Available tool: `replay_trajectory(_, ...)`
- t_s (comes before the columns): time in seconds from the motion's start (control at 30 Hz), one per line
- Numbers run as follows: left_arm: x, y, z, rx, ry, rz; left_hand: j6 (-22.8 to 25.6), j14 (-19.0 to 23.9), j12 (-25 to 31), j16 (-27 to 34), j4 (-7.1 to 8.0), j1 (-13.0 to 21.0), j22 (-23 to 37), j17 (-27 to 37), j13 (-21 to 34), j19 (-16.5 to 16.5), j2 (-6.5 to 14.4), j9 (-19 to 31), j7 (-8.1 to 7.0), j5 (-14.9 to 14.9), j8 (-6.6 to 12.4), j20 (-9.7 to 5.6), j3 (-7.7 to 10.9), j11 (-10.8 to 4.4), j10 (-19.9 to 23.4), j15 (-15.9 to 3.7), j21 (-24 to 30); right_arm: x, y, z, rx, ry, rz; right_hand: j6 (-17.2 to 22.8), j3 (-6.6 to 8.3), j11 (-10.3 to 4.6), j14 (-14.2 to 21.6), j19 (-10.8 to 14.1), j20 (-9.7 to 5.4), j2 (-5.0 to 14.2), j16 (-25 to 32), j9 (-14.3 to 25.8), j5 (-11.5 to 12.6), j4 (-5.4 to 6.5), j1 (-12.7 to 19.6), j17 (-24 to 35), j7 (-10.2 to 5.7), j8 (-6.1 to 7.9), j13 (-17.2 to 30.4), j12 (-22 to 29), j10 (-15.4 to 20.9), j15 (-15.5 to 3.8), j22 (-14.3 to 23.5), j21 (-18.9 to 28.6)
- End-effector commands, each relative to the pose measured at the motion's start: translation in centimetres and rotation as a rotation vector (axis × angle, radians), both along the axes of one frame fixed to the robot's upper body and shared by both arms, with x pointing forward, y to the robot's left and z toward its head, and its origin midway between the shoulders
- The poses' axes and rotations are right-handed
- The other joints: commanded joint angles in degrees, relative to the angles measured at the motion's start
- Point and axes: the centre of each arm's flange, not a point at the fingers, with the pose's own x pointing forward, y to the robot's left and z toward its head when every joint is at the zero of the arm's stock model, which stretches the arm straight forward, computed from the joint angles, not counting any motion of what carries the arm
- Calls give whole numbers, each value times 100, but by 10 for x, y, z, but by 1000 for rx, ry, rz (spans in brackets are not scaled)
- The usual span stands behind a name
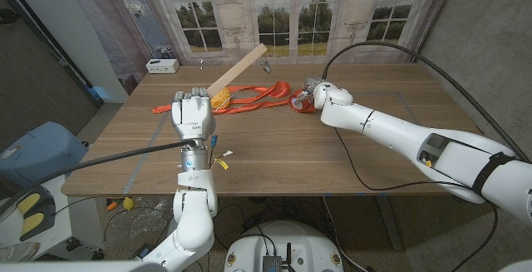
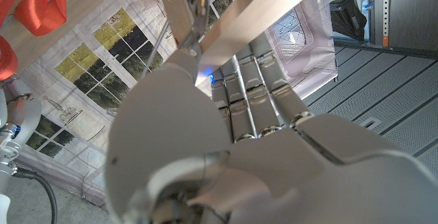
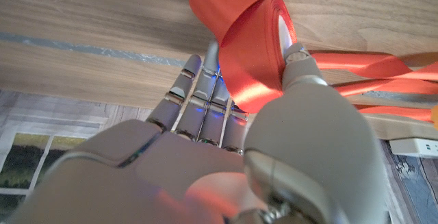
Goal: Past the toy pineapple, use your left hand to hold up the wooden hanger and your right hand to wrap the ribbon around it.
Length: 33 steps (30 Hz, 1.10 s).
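My left hand (image 1: 193,116) stands upright over the table's left half and grips the wooden hanger (image 1: 239,70), which slants up and to the right from it. In the left wrist view the hanger's bar (image 2: 239,15) and metal hook (image 2: 195,5) sit between thumb and fingers (image 2: 256,87). The yellow toy pineapple (image 1: 221,100) lies just right of that hand. An orange ribbon (image 1: 262,97) trails across the table behind it. My right hand (image 1: 316,96) pinches the ribbon's rolled end (image 3: 253,46) low over the table, right of the hanger.
A white box (image 1: 160,65) sits at the back left corner. Small yellow and white tags hang from my left wrist. A blue seat (image 1: 33,155) stands off the table's left side. Black cables (image 1: 374,49) arc over the right half.
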Motion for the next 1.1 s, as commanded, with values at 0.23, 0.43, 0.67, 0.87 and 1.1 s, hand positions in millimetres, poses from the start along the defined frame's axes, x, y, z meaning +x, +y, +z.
replay_trajectory(0.23, 1, -4, 4, 15, -1, -15, 829, 907, -9, -32, 25, -2, -1, 41, 14, -25, 99, 1679, -792, 40, 153, -543, 88, -991, 1022, -1435, 57, -11, -78, -19, 677, 5, 388, 798, 153, -323, 197, -44, 103, 544, 162, 42, 34, 107, 107, 275, -132, -57, 982, 212, 404, -621, 77, 129)
replay_trajectory(0.43, 3, -7, 4, 19, -7, -29, 827, 916, -15, -52, 26, -6, -4, 55, 17, -28, 96, 1678, -801, 42, 154, -545, 92, -980, 1036, -1435, 70, -24, -96, -27, 832, -99, 474, 786, 148, -312, 163, -81, 110, 573, 283, 100, 34, 92, 144, 464, -101, -70, 1066, 283, 385, -594, 112, 169)
replay_trajectory(0.67, 2, -10, 3, 23, -11, -40, 828, 927, -24, -71, 24, -8, -8, 70, 31, -32, 93, 1675, -798, 44, 155, -546, 97, -1003, 1024, -1436, 81, -35, -112, -38, 975, -162, 581, 786, 150, -296, 143, -98, 110, 584, 354, 148, 31, 85, 168, 594, -87, -73, 1140, 344, 366, -600, 131, 202)
replay_trajectory(0.87, 2, -11, 2, 23, -14, -47, 842, 945, -27, -88, 20, -7, -10, 86, 36, -34, 90, 1669, -800, 46, 158, -547, 103, -1011, 1043, -1436, 93, -39, -128, -42, 1122, -161, 697, 801, 156, -321, 162, -103, 123, 590, 476, 202, 26, 59, 216, 760, -74, -68, 1223, 416, 357, -573, 152, 246)
replay_trajectory(1.1, 3, -12, -1, 17, -18, -59, 827, 953, -49, -113, 19, -12, -12, 106, 26, -40, 87, 1678, -802, 47, 161, -546, 108, -1000, 1045, -1435, 108, -44, -136, -42, 1249, -166, 819, 829, 176, -376, 155, -10, 156, 637, 727, 302, 10, 47, 288, 1103, -54, -55, 1364, 546, 353, -592, 198, 374)
